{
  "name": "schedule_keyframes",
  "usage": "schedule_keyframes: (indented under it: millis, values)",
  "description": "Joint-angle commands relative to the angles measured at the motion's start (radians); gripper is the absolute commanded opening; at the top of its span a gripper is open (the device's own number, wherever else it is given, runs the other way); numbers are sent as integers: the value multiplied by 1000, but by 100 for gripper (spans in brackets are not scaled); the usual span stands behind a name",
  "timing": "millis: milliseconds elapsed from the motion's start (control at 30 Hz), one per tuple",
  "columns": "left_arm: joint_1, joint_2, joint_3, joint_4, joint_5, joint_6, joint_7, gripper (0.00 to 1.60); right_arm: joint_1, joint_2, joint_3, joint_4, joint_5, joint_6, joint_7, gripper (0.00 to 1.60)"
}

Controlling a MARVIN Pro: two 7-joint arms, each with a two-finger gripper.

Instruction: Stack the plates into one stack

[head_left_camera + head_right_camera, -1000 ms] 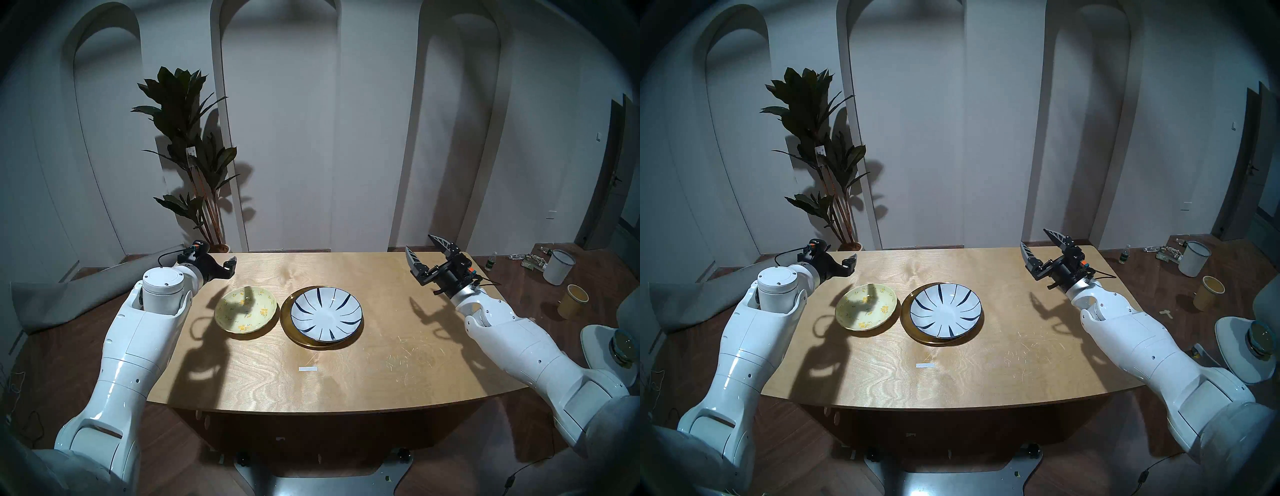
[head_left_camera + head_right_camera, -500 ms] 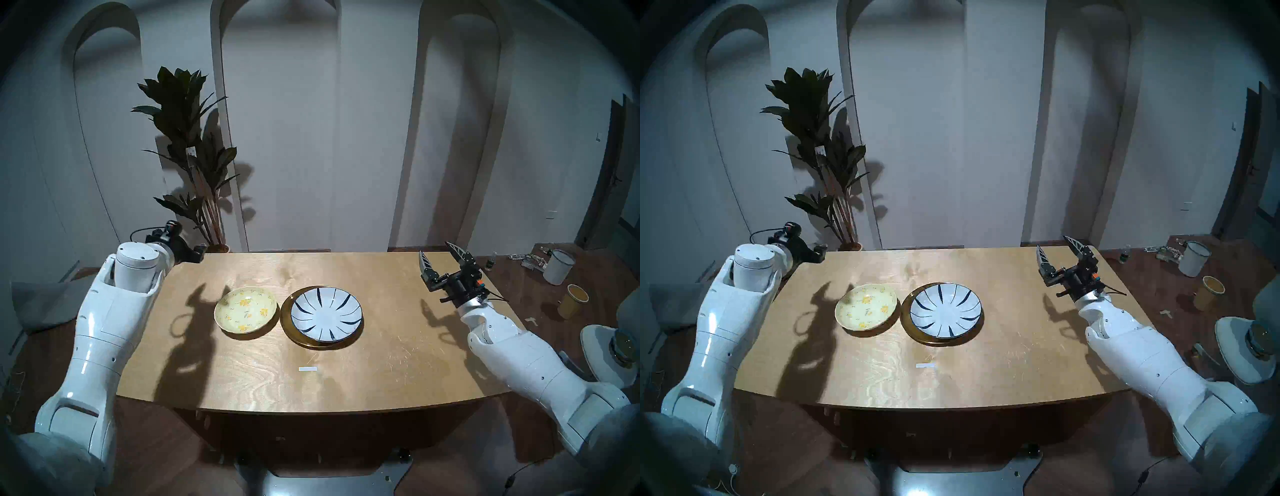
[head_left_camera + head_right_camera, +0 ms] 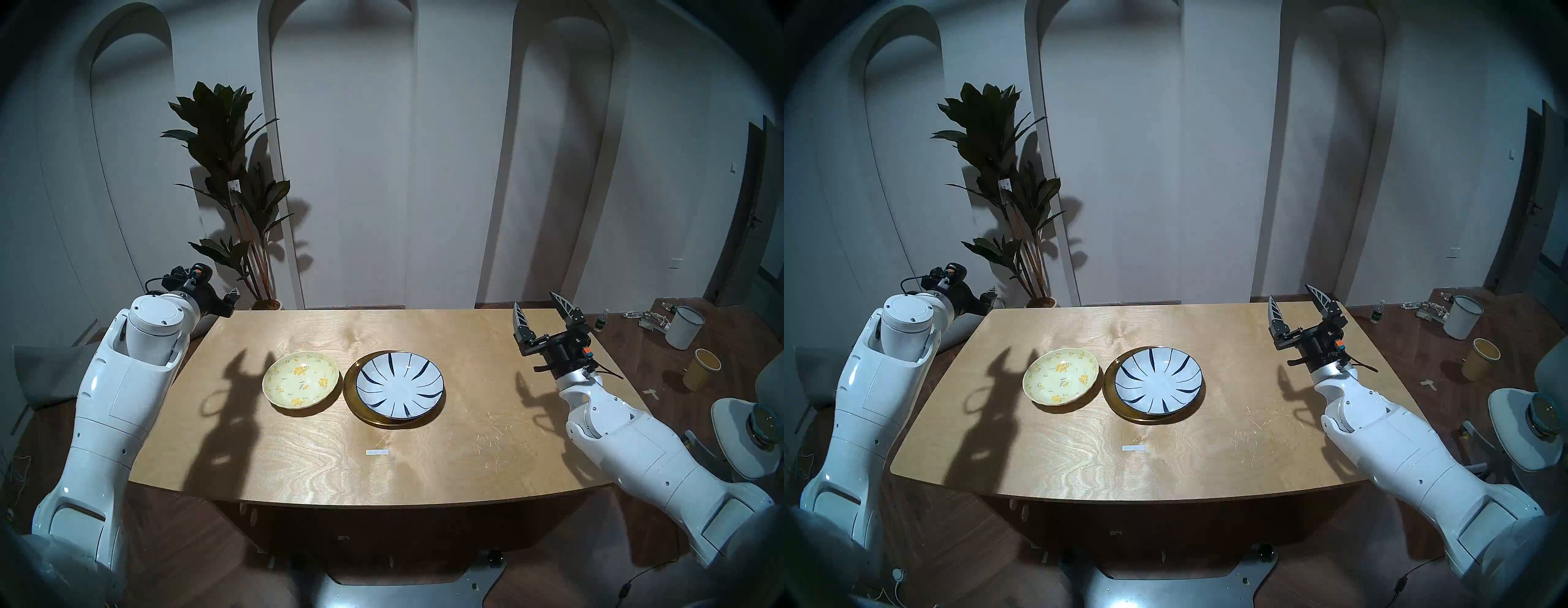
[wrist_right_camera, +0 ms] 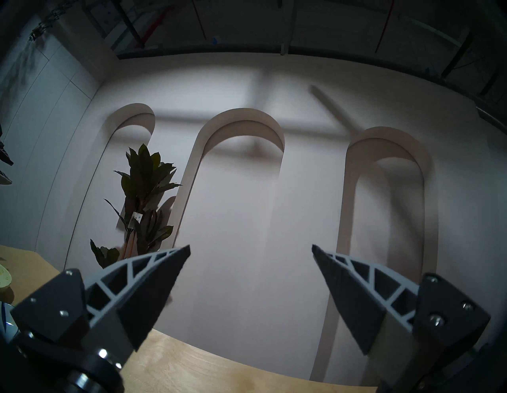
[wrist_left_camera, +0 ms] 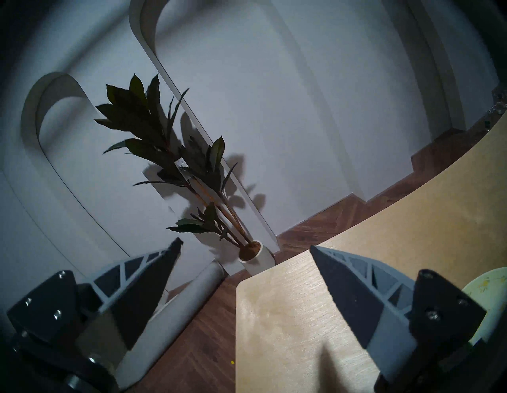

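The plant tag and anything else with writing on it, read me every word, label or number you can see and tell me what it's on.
No text is readable.
Tag on the plant: dark marks, too small to read.
White strip on the table: blank as far as can be seen.
Plates: patterns only, no lettering.

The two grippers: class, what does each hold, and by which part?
Nothing is held. The left gripper and right gripper are both open and empty; the pale-yellow floral plate lies untouched on the wooden table.

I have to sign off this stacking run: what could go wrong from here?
1. The floral plate lies almost against the gold plate; gripping that rim may nudge the stack.
2. The white-and-blue plate sits off-centre, so a third plate might tilt.
3. Both grippers, left gripper and right gripper, are open, far off.
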Motion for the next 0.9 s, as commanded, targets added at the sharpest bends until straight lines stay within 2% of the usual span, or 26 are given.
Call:
schedule_keyframes:
  millis: [0, 67, 100, 200, 233, 367, 533, 867]
  values:
    - [35, 38, 71, -30, 136, -122, 97, 160, -18, 12, 18, -70, -50, 39, -76, 160]
    - [39, 64, 86, -27, 172, -151, 112, 160, -22, 13, 18, -77, -59, 46, -88, 160]
    - [38, 80, 86, -9, 187, -189, 115, 160, -122, 67, 22, -110, -61, 15, -110, 160]
    - [29, 89, 82, -5, 199, -186, 116, 160, -133, 79, -15, -62, -56, 17, -109, 160]
    - [17, 112, 74, 6, 214, -198, 112, 160, -139, 82, -37, -36, -58, 23, -119, 160]
    - [-7, 128, 52, 25, 213, -191, 104, 160, -153, 100, -71, -13, -58, 16, -137, 160]
    - [-72, 93, 8, 27, 129, -117, 29, 160, -227, 123, -71, -36, -67, -13, -166, 160]
    - [-150, 73, -45, 21, 0, 11, -99, 160, -242, 131, -70, -53, -78, -36, -195, 160]
